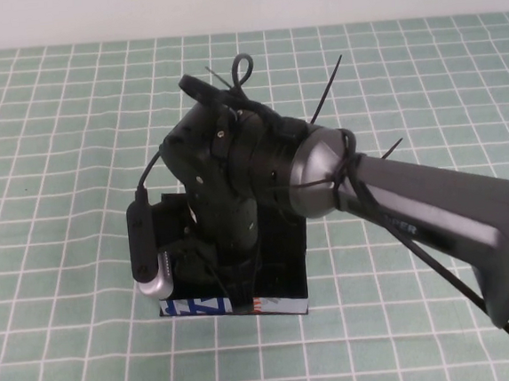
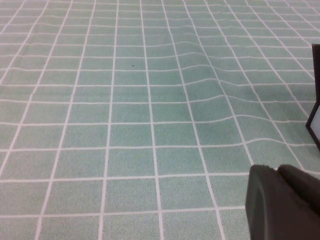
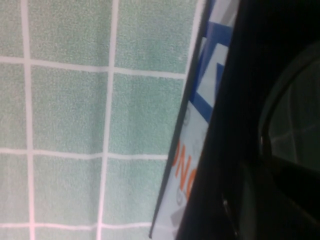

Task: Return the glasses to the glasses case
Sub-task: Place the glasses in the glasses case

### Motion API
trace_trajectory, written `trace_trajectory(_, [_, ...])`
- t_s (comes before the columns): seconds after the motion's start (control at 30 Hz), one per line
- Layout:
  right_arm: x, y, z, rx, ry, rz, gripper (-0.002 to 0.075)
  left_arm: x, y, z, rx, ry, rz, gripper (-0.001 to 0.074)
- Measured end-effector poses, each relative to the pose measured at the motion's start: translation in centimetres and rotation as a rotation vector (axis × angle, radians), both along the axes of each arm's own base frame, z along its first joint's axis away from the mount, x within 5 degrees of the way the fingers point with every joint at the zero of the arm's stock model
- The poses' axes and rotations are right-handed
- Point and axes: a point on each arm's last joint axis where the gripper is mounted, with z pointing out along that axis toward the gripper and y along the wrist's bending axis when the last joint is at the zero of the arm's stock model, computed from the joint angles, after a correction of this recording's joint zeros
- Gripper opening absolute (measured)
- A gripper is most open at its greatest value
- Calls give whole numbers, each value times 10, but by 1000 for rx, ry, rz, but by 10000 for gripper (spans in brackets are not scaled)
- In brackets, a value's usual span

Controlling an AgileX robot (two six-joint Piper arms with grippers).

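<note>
The glasses case (image 1: pixel 283 264) is a black box at the middle of the table, with its blue, white and orange front strip facing me. My right gripper (image 1: pixel 216 278) reaches down into it from the right, and its wrist hides the inside. In the right wrist view the strip (image 3: pixel 192 150) and the black case wall run beside a dark lens of the glasses (image 3: pixel 295 115), which lie inside the case, with the right gripper (image 3: pixel 260 200) close against them. My left gripper (image 2: pixel 280 175) is shut and empty, well above the cloth, with the case's edge (image 2: pixel 315 117) well away at the right of its view.
A green cloth with a white grid (image 1: pixel 62 127) covers the whole table and lies in soft ripples (image 2: pixel 200 80). Loose black cable ties and a cable (image 1: pixel 326 95) stick out from the right arm's wrist.
</note>
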Motion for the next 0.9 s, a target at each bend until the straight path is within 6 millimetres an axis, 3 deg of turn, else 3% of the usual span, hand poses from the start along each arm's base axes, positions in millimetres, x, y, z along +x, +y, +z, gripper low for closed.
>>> trace_trajectory(0.23, [2, 0, -5, -11, -2, -13, 80, 0, 0, 0, 0, 0, 0, -3])
trace_trajectory(0.57, [3, 0, -5, -17, -13, -28, 204, 0, 0, 0, 0, 0, 0, -3])
trace_trajectory(0.9, [5, -4, 3, -26, -65, -91, 192, 0, 0, 0, 0, 0, 0, -3])
